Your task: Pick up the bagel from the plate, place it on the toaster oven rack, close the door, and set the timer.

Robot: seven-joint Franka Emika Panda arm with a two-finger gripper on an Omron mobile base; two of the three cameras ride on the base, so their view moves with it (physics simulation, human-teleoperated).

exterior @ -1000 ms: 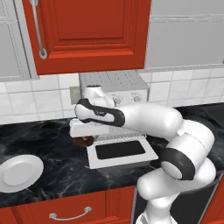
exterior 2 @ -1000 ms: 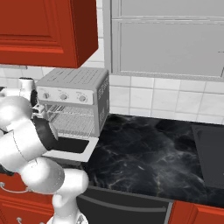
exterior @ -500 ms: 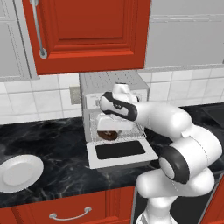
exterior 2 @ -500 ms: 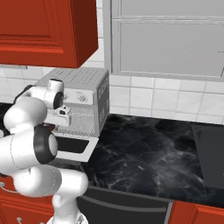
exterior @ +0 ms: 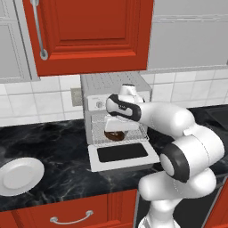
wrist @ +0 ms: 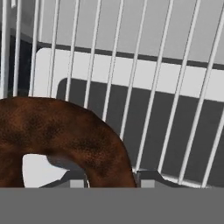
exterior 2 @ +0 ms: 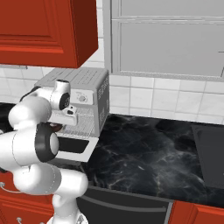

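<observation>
The white arm reaches from the base into the mouth of the toaster oven, which sits on the dark marbled counter against the tiled wall, under a red cabinet. The gripper hangs just above the toaster oven rack — a silver wire grid across the oven's width — and the bagel sits at its tips, low over the wires near the rack's middle front.

In the hand view the bagel is a dark brown, mottled ring seen close up, its hole opening toward the camera at the lower left. It lies roughly flat, the hole's axis running along the gripper rather than along the rack; being a ring, it has no long axis to speak of. The grey fingertips show at either side of the ring's right limb, pinching it between them, so the gripper is grasping the bagel. Whether the bagel already touches the wires cannot be told.

The door is folded down flat in front of the oven, its dark glass window facing up — visible through the rack's bars in the hand view. The white plate lies on the counter well to the left, apart from the oven.

From the right base view the arm's elbow covers most of the oven front.
</observation>
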